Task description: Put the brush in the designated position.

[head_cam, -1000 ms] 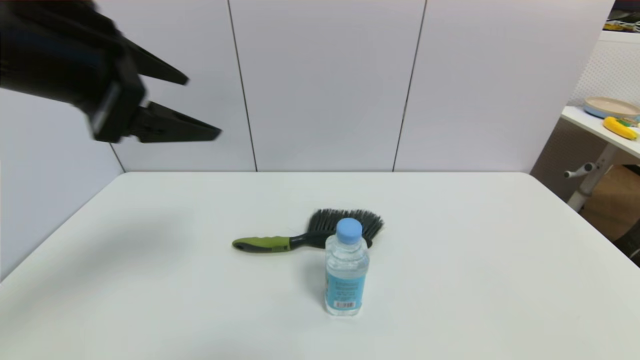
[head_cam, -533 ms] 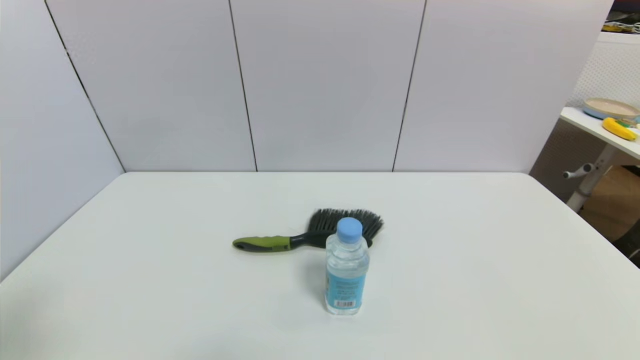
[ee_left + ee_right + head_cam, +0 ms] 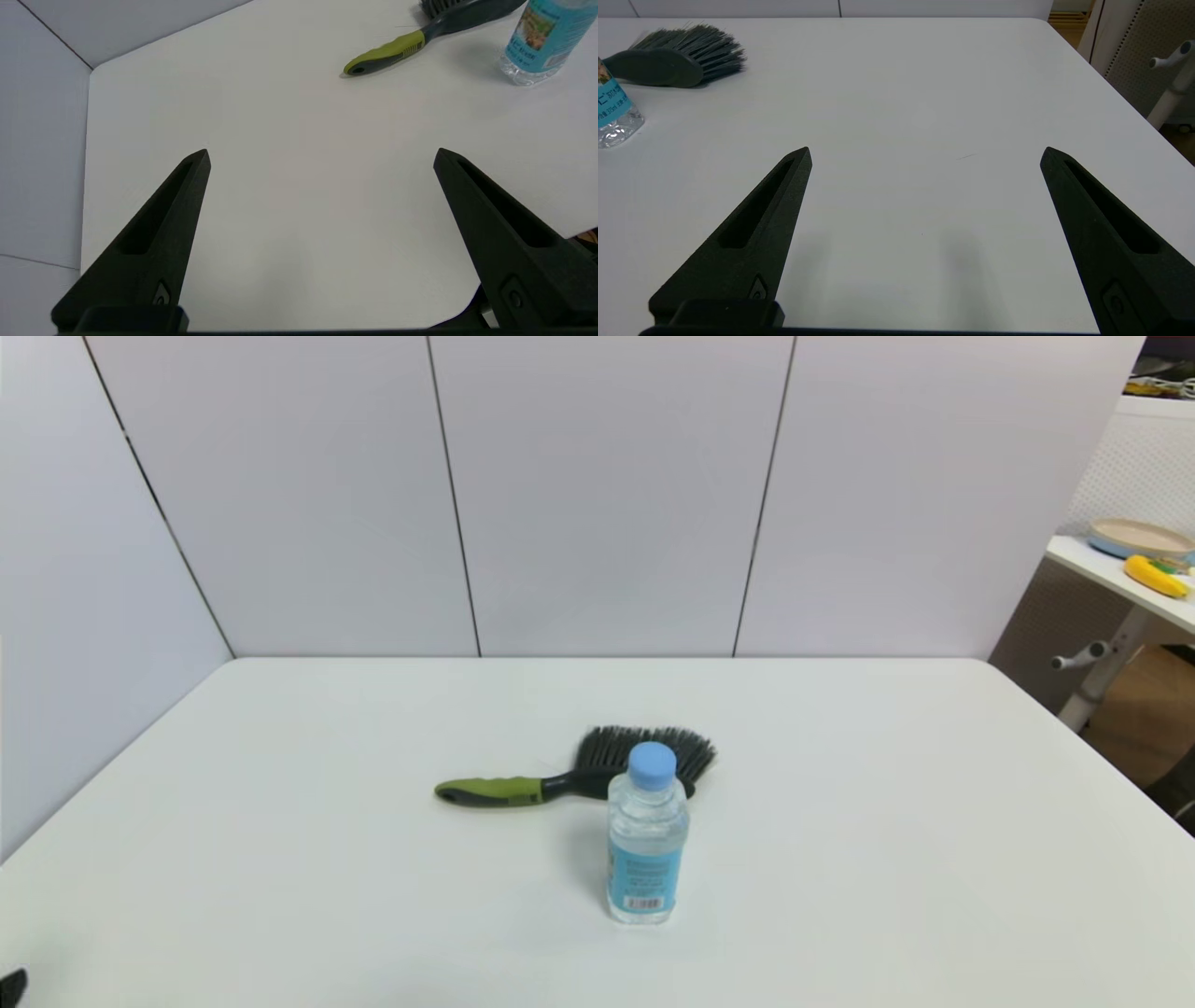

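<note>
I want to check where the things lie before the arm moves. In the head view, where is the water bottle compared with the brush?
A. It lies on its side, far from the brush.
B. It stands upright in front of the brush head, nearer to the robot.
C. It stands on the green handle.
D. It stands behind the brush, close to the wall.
B: the water bottle stands upright, nearer the robot, partly covering the bristle head of the brush.

Upright bottle (image 3: 648, 845) on white table (image 3: 280, 821)
</note>
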### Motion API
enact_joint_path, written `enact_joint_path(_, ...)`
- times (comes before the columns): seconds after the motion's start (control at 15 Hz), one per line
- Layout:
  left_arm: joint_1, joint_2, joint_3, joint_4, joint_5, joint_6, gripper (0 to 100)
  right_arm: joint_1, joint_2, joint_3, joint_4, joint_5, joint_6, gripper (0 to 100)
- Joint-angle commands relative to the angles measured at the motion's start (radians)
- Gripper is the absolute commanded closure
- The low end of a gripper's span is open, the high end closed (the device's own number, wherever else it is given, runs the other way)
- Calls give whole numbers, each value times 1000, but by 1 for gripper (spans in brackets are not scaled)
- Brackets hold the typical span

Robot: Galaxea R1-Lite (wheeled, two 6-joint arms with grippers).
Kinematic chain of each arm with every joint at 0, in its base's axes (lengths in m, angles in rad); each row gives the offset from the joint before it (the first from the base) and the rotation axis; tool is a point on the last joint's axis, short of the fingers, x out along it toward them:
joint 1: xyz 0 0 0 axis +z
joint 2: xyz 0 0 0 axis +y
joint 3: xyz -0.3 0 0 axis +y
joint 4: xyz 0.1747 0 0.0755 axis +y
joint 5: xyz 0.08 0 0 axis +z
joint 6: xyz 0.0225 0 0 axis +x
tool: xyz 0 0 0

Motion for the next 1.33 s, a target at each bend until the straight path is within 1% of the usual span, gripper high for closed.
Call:
enact_joint_path(0.07,74,-274,419,-282,6,-65,0,0,1,2,0,0,0,0)
enact_joint_path(0.2,77,-278,516,-351,1,-69,0,0,1,2,0,0,0,0)
enact_joint_path(0.27,108,-301,559,-392,1,-68,0,0,1,2,0,0,0,0)
enact_joint_path(0.33,148,-334,597,-395,1,-77,0,0,1,2,2,0,0,0)
enact_joint_path(0.53,154,-429,683,-398,9,-91,0,0,1,2,0,0,0,0)
enact_joint_path(0.67,148,-530,704,-395,70,-105,0,0,1,2,0,0,0,0)
enact_joint_path(0.73,146,-550,709,-403,76,-149,0,0,1,2,2,0,0,0)
enact_joint_path(0.8,146,-548,715,-421,76,-194,0,0,1,2,0,0,0,0)
enact_joint_path(0.93,146,-548,717,-432,81,-223,0,0,1,2,2,0,0,0)
enact_joint_path(1.33,146,-548,717,-434,82,-229,0,0,1,2,2,0,0,0)
